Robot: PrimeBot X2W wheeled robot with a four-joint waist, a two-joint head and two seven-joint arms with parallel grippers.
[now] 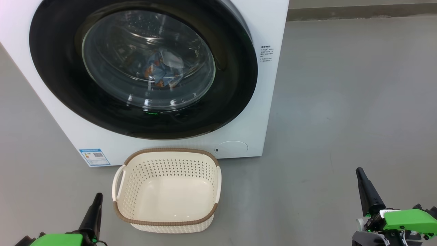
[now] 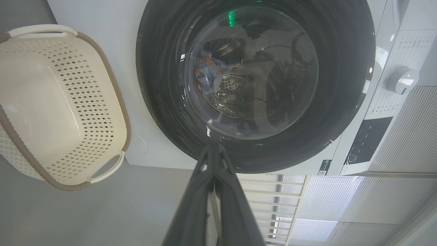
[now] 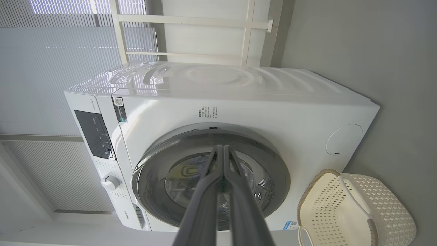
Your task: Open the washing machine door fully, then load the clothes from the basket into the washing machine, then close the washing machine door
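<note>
big white front-loading washing machine (image 1: 266,102) stands on grey floor (image 1: 341,119). its round washing machine door (image 1: 58,75), glossy black rim w/ bulging clear glass, is closed flush against the front. light blue & cream clothes (image 1: 164,70) w/ orange prints lie inside the drum, seen thru the glass. small cream-white perforated plastic basket (image 1: 170,151) w/ brown woven-look rim sits on the floor just in front of the machine, below the door. left tool (image 1: 98,197) at lower left, near the basket, fingers clenched together on nothing. right tool (image 1: 360,172) at lower right, well apart from basket, likewise clenched on nothing.
</note>
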